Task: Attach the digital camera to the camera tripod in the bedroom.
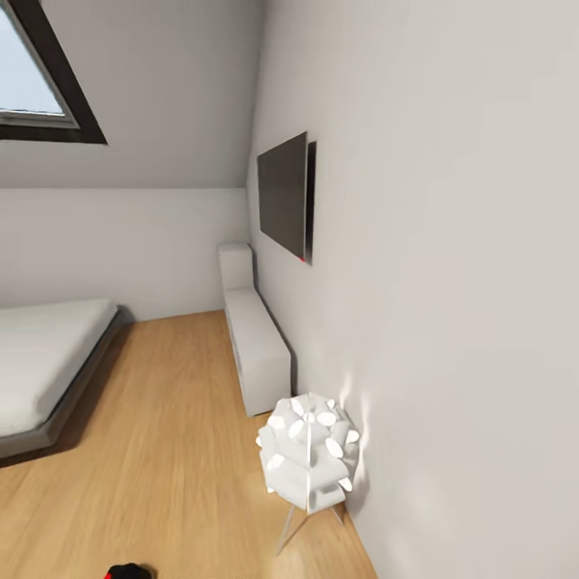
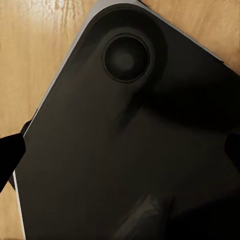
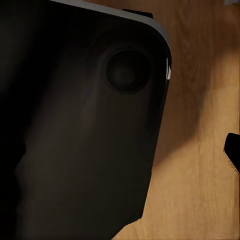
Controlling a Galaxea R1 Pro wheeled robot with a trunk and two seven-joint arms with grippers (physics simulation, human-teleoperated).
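The bedroom floor (image 1: pixel 161 418) of light wood is seen ahead, with a grey bed (image 1: pixel 48 362) at the left, a dark wall panel (image 1: pixel 283 197) and a white lamp (image 1: pixel 310 450) at the right. Each hand's state cannot be told above the dark robot base (image 2: pixel 125 150).

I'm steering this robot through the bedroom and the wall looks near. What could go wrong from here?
1. The white floor lamp stands on thin legs close ahead by the right wall; driving on could likely knock it over.
2. The low white cabinet along that wall narrows the path beside the bed.
3. Both wrist views look down on the robot's dark base over the wood floor, so they give little warning of obstacles.
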